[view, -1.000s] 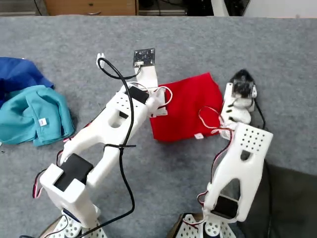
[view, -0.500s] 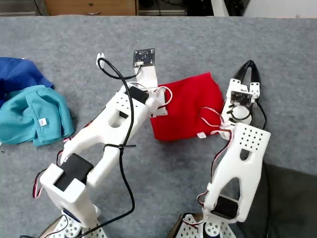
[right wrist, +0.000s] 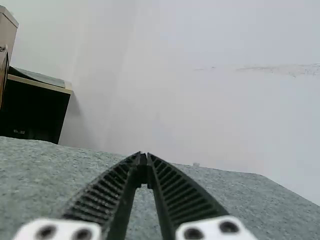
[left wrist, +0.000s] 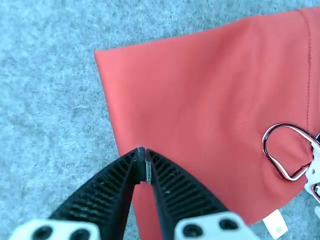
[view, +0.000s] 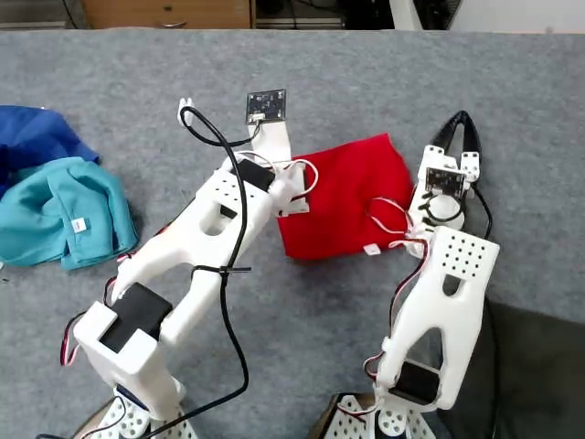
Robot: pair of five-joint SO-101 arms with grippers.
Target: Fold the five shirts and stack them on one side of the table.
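A red shirt lies folded flat in the middle of the grey table. My left gripper is shut, its tips right at the left edge of the red shirt; I cannot tell whether cloth is pinched between them. In the high view the left arm covers that edge. My right gripper is shut and empty just to the right of the shirt, pointing up and away; in its wrist view the right gripper faces a pale wall. A teal shirt and a blue shirt lie crumpled at the far left.
A dark cloth lies at the table's near right corner beside the right arm's base. Bare grey table stretches along the far side. Wooden furniture stands beyond the far edge.
The right arm's wrist tipped up within the first half second, lifting its shut gripper so the black fingers point away from the table. The left arm and the shirts stayed still.
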